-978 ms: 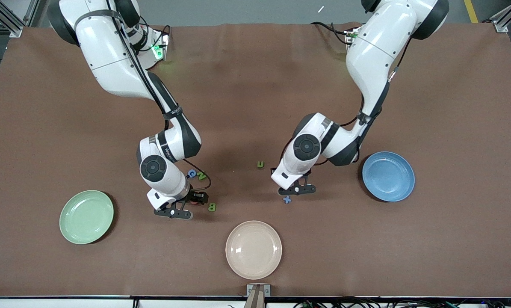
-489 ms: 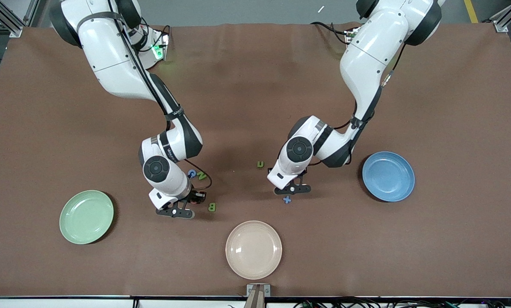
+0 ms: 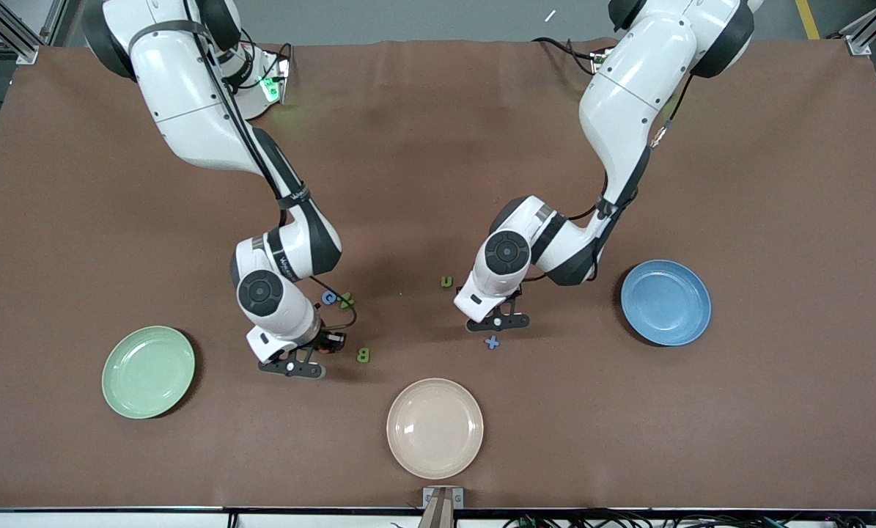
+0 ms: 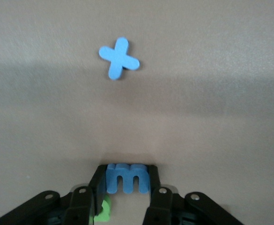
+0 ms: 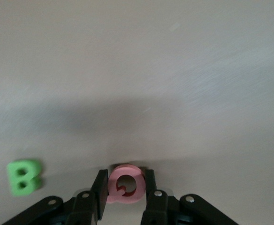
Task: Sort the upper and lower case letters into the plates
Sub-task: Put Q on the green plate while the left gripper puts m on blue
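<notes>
A blue letter m (image 4: 126, 178) sits clamped in the left gripper (image 4: 125, 190) low over the table's middle, a blue x (image 3: 492, 342) at its 6 o'clock. A pink letter Q (image 5: 124, 184) sits clamped in the right gripper (image 5: 123, 192), a green B (image 3: 363, 355) at its 3 o'clock. The green plate (image 3: 148, 372) and blue plate (image 3: 665, 302) lie toward opposite table ends.

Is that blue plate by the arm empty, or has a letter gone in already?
Empty. The front view shows the blue plate with a bare inside; no letter lies in it.
</notes>
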You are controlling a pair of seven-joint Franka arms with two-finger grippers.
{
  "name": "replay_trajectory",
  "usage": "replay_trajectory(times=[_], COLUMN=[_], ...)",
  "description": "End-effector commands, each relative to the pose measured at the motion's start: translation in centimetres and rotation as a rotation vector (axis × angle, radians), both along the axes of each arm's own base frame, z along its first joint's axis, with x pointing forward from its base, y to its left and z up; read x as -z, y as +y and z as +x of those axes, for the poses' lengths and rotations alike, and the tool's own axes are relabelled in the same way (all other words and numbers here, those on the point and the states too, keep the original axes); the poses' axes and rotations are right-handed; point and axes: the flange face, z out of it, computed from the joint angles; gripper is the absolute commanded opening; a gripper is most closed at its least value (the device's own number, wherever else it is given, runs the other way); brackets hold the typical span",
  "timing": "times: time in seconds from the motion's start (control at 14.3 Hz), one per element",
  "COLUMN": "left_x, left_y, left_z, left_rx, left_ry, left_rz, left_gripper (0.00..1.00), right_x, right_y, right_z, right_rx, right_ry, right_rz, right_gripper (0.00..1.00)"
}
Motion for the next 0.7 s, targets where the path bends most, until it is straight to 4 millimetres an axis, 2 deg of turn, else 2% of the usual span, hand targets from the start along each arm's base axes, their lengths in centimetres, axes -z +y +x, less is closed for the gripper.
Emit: replay_trajectory(times=[0.0, 0.14, 0.28, 0.35, 0.42, 0.49, 0.63], left_x=[-2.0, -4.5, -6.8, -8.6, -9.9, -11.0, -10.9], left_y=[3.9, 7.6, 13.7, 16.0, 18.0, 21.5, 26.1], left_z=[3.0, 4.6, 7.8, 8.8, 9.3, 9.9, 10.2], left_rx=[-0.012, -0.022, -0.047, -0.063, -0.060, -0.059, -0.094], left_ry=[-0.043, -0.034, -0.050, -0.065, -0.057, -0.019, 0.055], left_rz=[0.076, 0.145, 0.182, 0.178, 0.187, 0.212, 0.231], left_gripper=[0.00, 0.00, 0.00, 0.00, 0.00, 0.00, 0.01], right_x=[-3.0, -4.2, -4.5, -4.5, -4.5, -4.4, -4.2], right_y=[-5.4, -10.9, -16.4, -19.0, -21.1, -23.5, -26.8], right_z=[2.2, 3.8, 4.7, 4.9, 5.0, 5.1, 5.0], right_rx=[-0.062, -0.145, -0.248, -0.292, -0.344, -0.392, -0.459], right_ry=[0.002, -0.006, 0.003, 0.009, 0.014, 0.022, 0.035], right_rz=[-0.071, -0.116, -0.138, -0.146, -0.151, -0.155, -0.159], right_gripper=[0.03, 0.04, 0.05, 0.06, 0.07, 0.07, 0.11])
